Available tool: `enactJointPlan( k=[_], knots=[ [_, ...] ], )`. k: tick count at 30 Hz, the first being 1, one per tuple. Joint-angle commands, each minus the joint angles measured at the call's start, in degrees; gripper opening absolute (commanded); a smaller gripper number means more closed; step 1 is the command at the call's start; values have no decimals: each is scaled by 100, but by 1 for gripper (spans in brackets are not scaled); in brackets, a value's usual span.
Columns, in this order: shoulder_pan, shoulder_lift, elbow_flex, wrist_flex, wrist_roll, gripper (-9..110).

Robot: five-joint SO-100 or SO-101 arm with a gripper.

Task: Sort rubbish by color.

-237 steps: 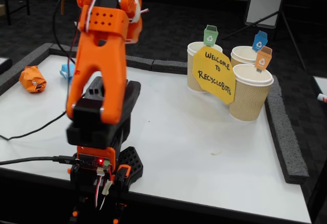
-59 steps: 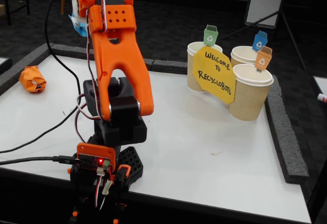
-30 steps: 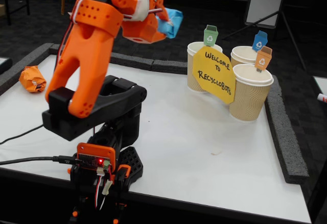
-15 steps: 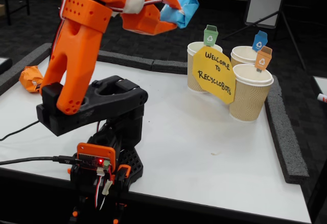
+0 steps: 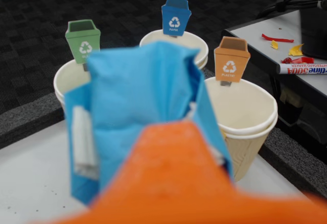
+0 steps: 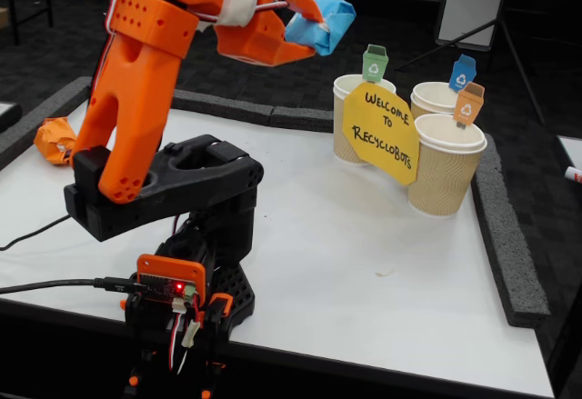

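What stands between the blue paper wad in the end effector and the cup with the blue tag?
Nothing visible blocks it. The blue wad hangs in the air, and the cup with the blue tag lies open behind the orange-tagged cup.

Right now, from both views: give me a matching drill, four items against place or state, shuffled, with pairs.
Items:
1. light blue wad
2. orange wad
3. green tag
4. yellow sign

Places or states:
A. lying at the table's left edge in the fixed view
B. fixed across the fronts of the cups
C. held in the gripper, up in the air
D. standing on the leftmost cup's rim in the wrist view

Pairs: 1-C, 2-A, 3-D, 4-B
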Motion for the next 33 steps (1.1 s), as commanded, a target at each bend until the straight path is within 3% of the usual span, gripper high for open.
enactJointPlan(
  k=[1,17,33],
  knots=[
    [193,-9,-404,-185,-105,0],
    [536,-2610,-448,-2065,-114,0],
    [554,-6935,-3331,-2936,-114,0]
  ],
)
